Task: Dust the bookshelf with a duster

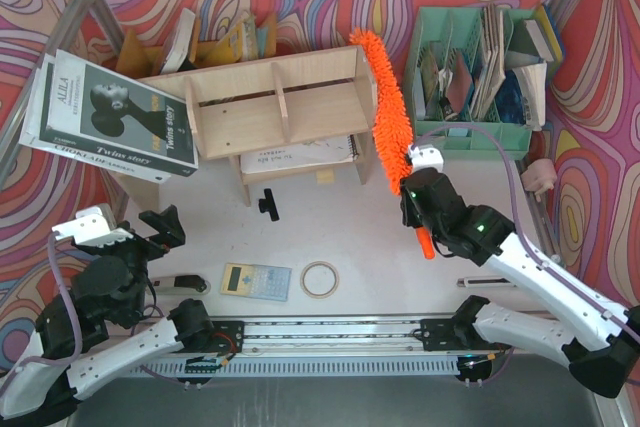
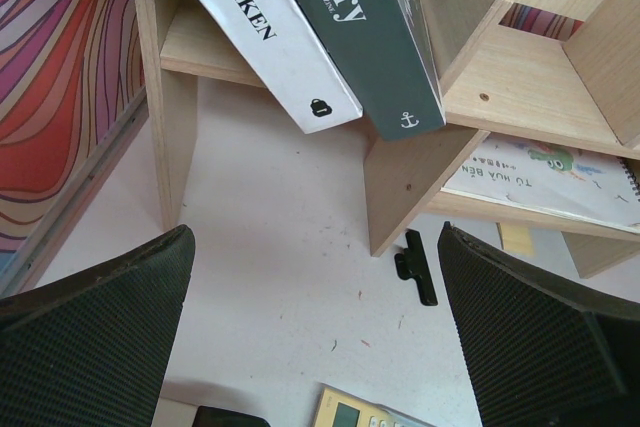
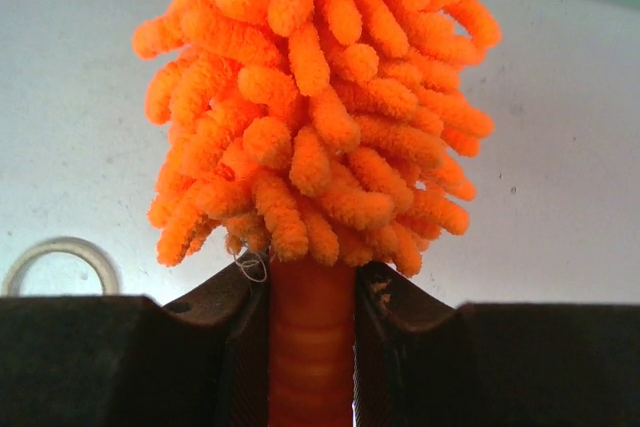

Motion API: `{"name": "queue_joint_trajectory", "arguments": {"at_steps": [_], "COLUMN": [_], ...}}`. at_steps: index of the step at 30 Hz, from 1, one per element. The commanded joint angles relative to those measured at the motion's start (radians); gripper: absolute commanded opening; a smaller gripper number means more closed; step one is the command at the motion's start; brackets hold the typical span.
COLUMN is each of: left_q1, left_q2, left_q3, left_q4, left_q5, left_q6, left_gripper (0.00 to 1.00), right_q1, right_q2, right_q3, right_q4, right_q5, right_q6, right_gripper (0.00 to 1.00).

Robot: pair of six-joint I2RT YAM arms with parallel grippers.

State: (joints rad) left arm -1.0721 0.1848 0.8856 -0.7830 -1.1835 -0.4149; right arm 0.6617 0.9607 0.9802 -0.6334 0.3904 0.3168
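The pale-wood bookshelf (image 1: 270, 107) stands at the back centre, with books leaning off its left end; its underside and legs show in the left wrist view (image 2: 410, 172). The orange fluffy duster (image 1: 388, 107) is held along the shelf's right side panel, its head reaching past the top corner. My right gripper (image 1: 418, 199) is shut on the duster's smooth orange handle (image 3: 312, 342), right below the fluffy head (image 3: 315, 97). The handle end sticks out behind the wrist. My left gripper (image 1: 165, 225) is open and empty, high over the table at front left of the shelf.
A mint-green organiser (image 1: 480, 72) full of books stands at the back right. A black clip (image 1: 268, 205), a calculator (image 1: 255, 280) and a tape ring (image 1: 320, 279) are on the table, and a notebook is on the shelf's lower board. Large books (image 1: 110, 117) overhang the shelf's left end.
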Motion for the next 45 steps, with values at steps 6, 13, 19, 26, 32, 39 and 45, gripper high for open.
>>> {"name": "queue_joint_trajectory", "arguments": {"at_steps": [6,13,19,26,32,39,45], "left_q1": [-0.003,-0.003,-0.003,-0.003,-0.003,-0.003,-0.003], "left_q2": [-0.004,-0.022,-0.028,-0.04,-0.043,-0.037,-0.037], "left_q3": [-0.009,-0.009,-0.009,-0.008,-0.012,-0.012,-0.012], "left_q4": [0.007,0.002,0.0,-0.003,0.0,0.001,0.004], "left_q5": [-0.02,-0.018,-0.016,-0.016,-0.019,-0.019,-0.023], "left_q6": [0.001,-0.007,-0.01,-0.016,-0.014,-0.015,-0.012], "left_gripper": [0.98,0.98,0.99,0.99,0.98,0.99,0.99], "right_q1": [0.007,0.007,0.007,0.007,0.007,0.007,0.007], "right_q2": [0.015,0.038,0.02,0.013,0.015,0.023,0.041], "right_q3": [-0.097,-0.102,0.051,0.156,0.096,-0.041,-0.149], "right_q4": [0.042,0.047,0.005,-0.016,0.0,0.028,0.06], "right_q5": [0.004,-0.008,0.018,0.016,0.008,-0.036,-0.069], "right_q6": [0.054,0.071,0.035,0.012,0.027,0.074,0.104], "right_gripper": [0.0,0.0,0.0,0.0,0.0,0.0,0.0]}}
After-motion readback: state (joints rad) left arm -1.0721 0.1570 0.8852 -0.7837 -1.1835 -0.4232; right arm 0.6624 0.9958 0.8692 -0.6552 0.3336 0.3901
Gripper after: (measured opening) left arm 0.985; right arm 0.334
